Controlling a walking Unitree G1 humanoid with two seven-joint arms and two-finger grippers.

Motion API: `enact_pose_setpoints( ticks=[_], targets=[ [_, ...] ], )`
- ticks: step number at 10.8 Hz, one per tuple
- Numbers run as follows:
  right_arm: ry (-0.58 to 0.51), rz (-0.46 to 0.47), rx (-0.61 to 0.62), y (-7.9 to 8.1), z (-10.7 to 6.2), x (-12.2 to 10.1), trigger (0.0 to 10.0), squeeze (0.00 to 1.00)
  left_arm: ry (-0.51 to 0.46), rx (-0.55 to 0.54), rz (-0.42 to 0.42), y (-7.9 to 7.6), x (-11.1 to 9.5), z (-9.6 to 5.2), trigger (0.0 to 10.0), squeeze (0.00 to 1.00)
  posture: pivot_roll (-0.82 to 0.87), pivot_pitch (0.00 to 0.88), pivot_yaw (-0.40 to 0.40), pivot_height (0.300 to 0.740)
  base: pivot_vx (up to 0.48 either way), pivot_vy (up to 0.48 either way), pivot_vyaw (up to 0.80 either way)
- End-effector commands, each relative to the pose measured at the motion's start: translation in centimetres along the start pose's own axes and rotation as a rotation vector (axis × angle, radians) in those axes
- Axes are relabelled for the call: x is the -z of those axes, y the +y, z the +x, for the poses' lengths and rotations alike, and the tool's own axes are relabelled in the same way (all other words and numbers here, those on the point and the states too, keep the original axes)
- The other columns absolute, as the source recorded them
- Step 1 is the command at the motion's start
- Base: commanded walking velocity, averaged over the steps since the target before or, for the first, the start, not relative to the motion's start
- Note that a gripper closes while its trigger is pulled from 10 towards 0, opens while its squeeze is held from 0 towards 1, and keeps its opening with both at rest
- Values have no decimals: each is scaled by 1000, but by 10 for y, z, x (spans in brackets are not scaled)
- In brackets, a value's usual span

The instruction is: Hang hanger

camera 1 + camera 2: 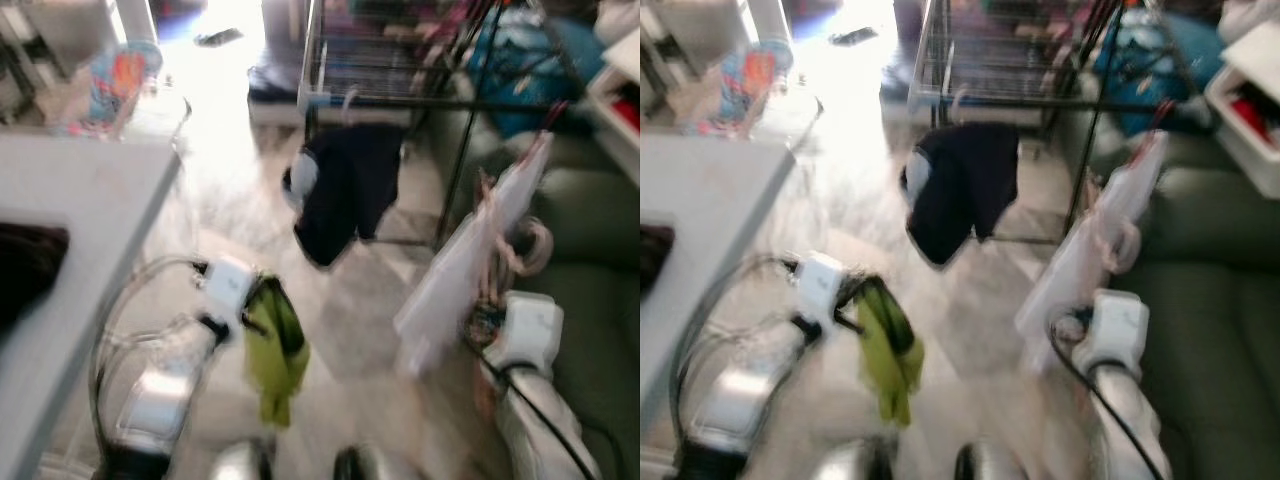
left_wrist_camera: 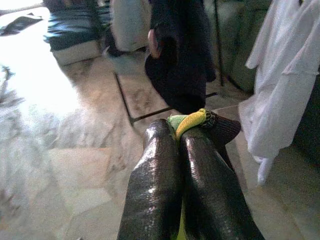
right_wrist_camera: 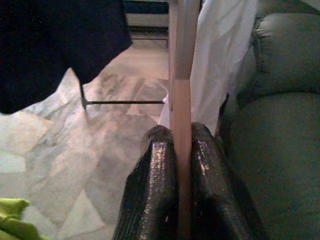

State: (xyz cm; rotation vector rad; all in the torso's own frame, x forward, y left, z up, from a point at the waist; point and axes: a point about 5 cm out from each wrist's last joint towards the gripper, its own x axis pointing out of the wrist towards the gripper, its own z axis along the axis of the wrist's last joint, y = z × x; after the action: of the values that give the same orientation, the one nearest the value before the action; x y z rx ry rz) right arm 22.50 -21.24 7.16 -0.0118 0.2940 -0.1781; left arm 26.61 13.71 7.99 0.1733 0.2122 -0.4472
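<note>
My right gripper (image 3: 181, 131) is shut on the pink bar of a hanger (image 3: 181, 60) that carries a white shirt (image 1: 450, 280), held low at my right beside the sofa. My left gripper (image 2: 177, 132) is shut on a yellow-green cloth (image 1: 275, 355) that dangles over the floor. Straight ahead stands a black metal drying rack (image 1: 400, 100), with a dark garment (image 1: 345, 185) on a hanger hanging from its front rail. The head views are blurred.
A white table (image 1: 70, 230) runs along my left. A green sofa (image 1: 590, 260) fills the right side. Marble floor (image 1: 350, 330) lies between me and the rack. Bright light washes out the floor at the back left.
</note>
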Motion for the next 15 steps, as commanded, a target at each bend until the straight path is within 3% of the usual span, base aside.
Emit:
enact_pose_setpoints(
  ticks=[1,5,11,15],
  targets=[
    [13,-11,21,-7,2,2,10000,0,-20,20,2,-3,-4,2,10000,0,-49,50,-14,740,-349,0,0],
    [2,5,22,-5,18,-4,10000,0,-17,60,24,-6,-3,3,10000,0,-48,34,-17,740,-324,0,0],
    [-26,30,20,3,31,-14,10000,0,-72,77,44,-2,-15,10,10000,0,-60,46,-13,740,0,0,0],
    [-41,27,-7,9,34,-18,10000,0,-101,55,23,-7,-20,11,10000,0,-60,59,-22,740,0,0,0]
  ],
)
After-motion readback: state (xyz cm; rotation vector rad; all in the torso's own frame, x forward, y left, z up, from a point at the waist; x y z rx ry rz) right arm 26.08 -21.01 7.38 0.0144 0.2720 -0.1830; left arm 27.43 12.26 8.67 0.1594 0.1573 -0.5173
